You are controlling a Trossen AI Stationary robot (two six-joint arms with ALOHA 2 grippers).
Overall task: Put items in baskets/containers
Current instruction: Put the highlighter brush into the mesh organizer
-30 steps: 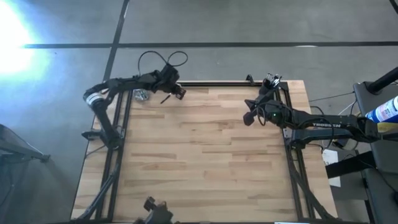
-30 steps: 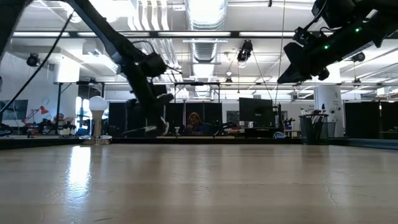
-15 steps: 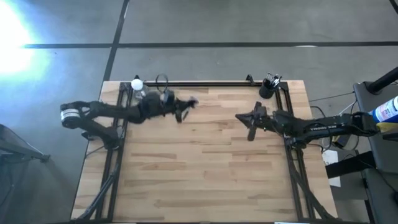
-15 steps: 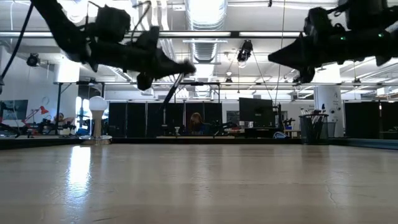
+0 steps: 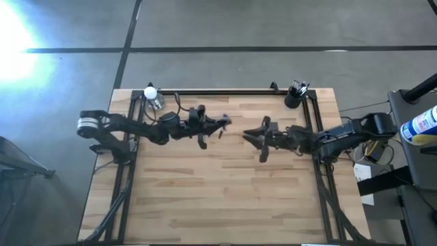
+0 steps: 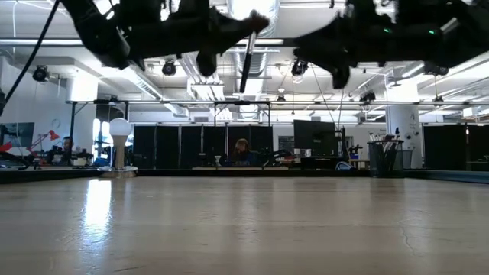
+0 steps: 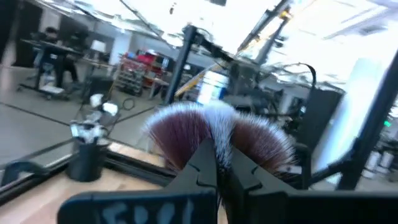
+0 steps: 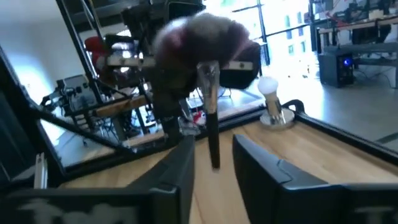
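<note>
The large brush is in the air over the middle of the table, its fluffy dark head [image 7: 186,127] ahead of my left gripper [image 7: 216,171], which is shut on it. Its handle [image 6: 247,61] hangs down slanting. My right gripper [image 8: 214,168] is open and faces it from the table's right; the handle's free end [image 8: 214,155] shows between the fingers, apart from them. In the high view the left gripper [image 5: 222,125] and right gripper [image 5: 247,135] nearly meet. The black cup [image 5: 293,98] stands at the far right corner with several thin brushes [image 7: 87,129] upright in it. My left gripper pinches the brush between its two fingers by the fluffy head, above the shiny collar [image 8: 208,70], coming roughly level from the table's left. The brush is lifted clear, with the head between the fingers and the handle hanging below them. The fingers themselves hide the exact spot.
A white light bulb on a base [image 5: 150,93] stands at the far left corner of the wooden table [image 5: 218,198]. A black rail [image 5: 225,91] runs along the far edge. Bare wood lies under and in front of both grippers. People sit in the room behind [image 6: 242,149].
My left gripper has carried the brush from the far left corner up and toward the table's middle, and the handle now hangs down. My right gripper has moved from near the cup toward the table's left and up, and now faces the brush.
</note>
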